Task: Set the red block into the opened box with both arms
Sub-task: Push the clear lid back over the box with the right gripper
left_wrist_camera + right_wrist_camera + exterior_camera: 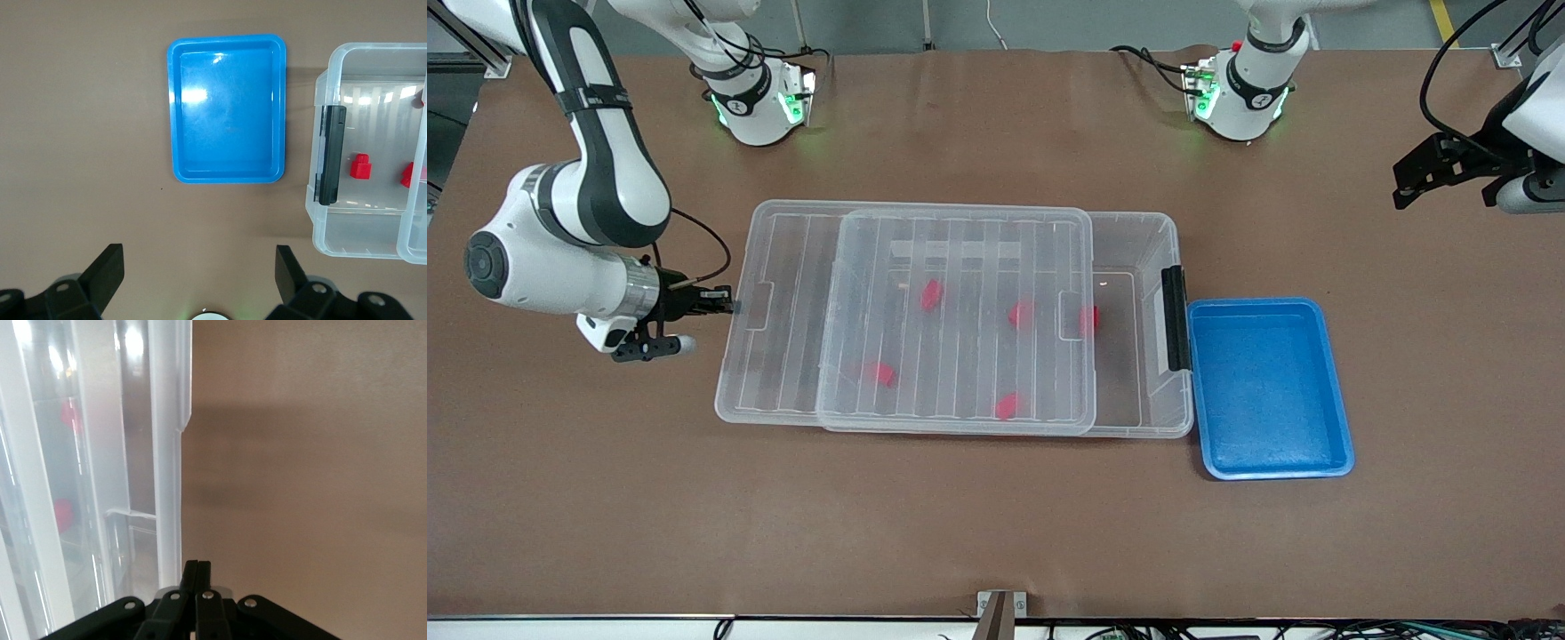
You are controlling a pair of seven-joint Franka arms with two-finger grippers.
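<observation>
The clear box (pixel 1147 267) lies mid-table, its black handle (pixel 1176 318) at the end toward the left arm. The ribbed lid (pixel 960 267) covers most of it and leaves a strip open by the handle. Several red blocks lie inside; one (pixel 1088 320) sits at the lid's edge and shows in the left wrist view (pixel 360 167). My right gripper (pixel 729 305) is shut and empty, its tips (pixel 197 568) at the lid's outer edge on the end toward the right arm. My left gripper (pixel 1409 182) hangs open (pixel 199 260) over bare table beside the blue tray.
An empty blue tray (pixel 1267 462) sits against the box's handle end, also in the left wrist view (pixel 227 110). Brown table surface stretches all around, with wide room nearer the front camera. Both arm bases stand at the table's edge farthest from the camera.
</observation>
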